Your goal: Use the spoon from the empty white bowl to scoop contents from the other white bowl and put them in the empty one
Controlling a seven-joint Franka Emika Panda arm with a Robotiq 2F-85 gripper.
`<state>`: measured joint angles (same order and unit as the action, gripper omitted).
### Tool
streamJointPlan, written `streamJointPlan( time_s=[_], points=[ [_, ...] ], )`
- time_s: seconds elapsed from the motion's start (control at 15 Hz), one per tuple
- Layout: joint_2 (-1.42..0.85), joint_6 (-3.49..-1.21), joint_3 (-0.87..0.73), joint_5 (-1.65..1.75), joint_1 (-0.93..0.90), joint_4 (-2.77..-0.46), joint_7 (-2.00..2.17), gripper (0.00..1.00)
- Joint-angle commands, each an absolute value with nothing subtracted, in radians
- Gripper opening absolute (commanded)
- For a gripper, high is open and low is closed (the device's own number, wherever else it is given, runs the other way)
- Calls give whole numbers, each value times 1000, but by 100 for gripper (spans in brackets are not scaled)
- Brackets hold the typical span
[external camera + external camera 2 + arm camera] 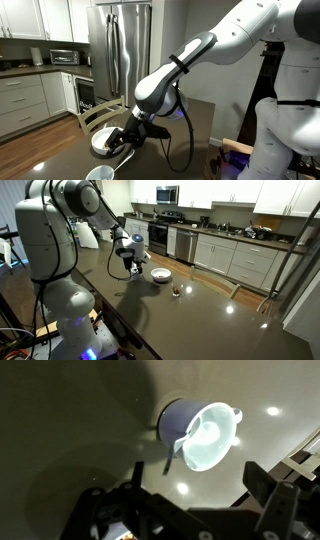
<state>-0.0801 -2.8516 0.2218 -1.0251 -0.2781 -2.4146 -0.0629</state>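
In the wrist view the empty white bowl [208,432], small and deep, lies on the dark table ahead of my gripper [195,488]. The spoon [173,458] leans in it, with its slim handle sticking out over the near rim. My fingers [257,482] stand wide apart with nothing between them, short of the bowl. In both exterior views the gripper [127,143] [133,266] hangs low beside the white bowl [103,140] [160,275], which is wider; its contents are too small to make out. The small bowl [100,172] sits at the frame's bottom edge.
The dark glossy table [200,320] carries a small brownish thing [177,290] near the wide bowl. Behind stand kitchen cabinets [225,255], a stove [160,232] and a steel fridge [120,50]. The robot's white base [91,347] stands at the table's edge.
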Motion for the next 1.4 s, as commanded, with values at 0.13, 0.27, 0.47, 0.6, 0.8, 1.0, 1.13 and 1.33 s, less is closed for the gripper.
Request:
streamJointPlan(
  time_s=[0.13,0.27,0.47,0.6,0.8,1.0,1.13,1.33],
  points=[
    [-69,-2872,228,-1016,-288,-2433,-42,100],
    [-72,-2894,237,-1023,-299,-2445,-24,100],
    [-71,-2921,244,-1022,-316,-2464,5,100],
    [-65,-2940,249,-1014,-332,-2480,36,100],
    [-62,-2976,255,-1015,-353,-2496,63,75],
    [-69,-3027,253,-990,-374,-2508,84,60],
    [-75,-3067,248,-954,-385,-2521,107,47],
    [-78,-3103,268,-870,-362,-2541,172,28]
  ],
)
